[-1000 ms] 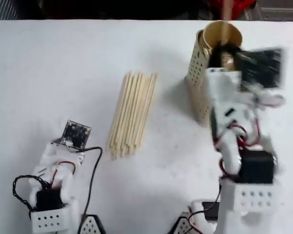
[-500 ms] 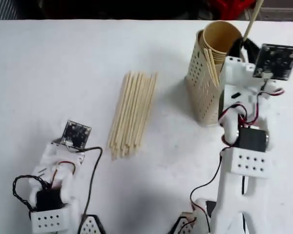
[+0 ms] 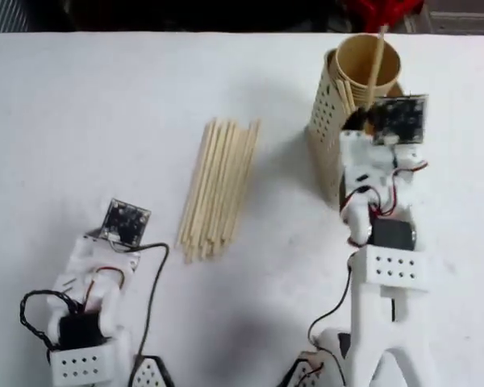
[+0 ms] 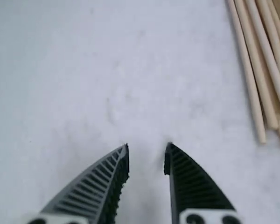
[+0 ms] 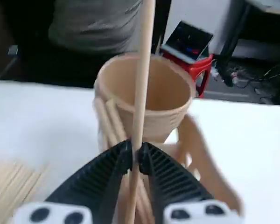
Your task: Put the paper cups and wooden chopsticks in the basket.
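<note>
The right gripper's (image 5: 134,156) fingers (image 5: 164,169) pinch one upright wooden chopstick (image 5: 142,84), the paper cup (image 5: 170,100) just beyond it in the basket.

Paper cup (image 3: 356,60) filling basket (image 3: 327,143) mouth

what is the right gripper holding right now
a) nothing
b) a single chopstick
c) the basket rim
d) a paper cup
b: the right gripper is shut on one chopstick, which stands upright in front of the paper cup.
</note>
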Available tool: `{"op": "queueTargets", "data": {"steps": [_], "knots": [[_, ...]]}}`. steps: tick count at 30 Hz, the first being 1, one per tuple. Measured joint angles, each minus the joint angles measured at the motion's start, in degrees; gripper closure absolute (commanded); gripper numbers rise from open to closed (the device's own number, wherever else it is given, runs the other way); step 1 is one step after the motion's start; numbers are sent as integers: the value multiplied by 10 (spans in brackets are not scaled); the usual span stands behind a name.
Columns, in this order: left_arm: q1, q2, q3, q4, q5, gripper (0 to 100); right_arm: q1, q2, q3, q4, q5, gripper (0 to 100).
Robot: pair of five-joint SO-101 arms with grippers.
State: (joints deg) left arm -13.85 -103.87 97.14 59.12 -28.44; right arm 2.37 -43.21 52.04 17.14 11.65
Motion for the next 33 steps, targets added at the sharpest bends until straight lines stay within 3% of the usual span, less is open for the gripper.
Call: {"op": "queueTargets", "data": {"steps": [11, 22, 26, 33], "knots": [[0, 0, 0, 0, 0, 856, -12, -5, -14, 56, 10, 763], [0, 0, 0, 0, 0, 856, -22, -4, -211, 274, 12, 869], [0, 0, 0, 0, 0, 856, -76, -4, -316, 378, 13, 940], [0, 0, 0, 0, 0, 856, -215, 7, -379, 493, -3, 920]]}}
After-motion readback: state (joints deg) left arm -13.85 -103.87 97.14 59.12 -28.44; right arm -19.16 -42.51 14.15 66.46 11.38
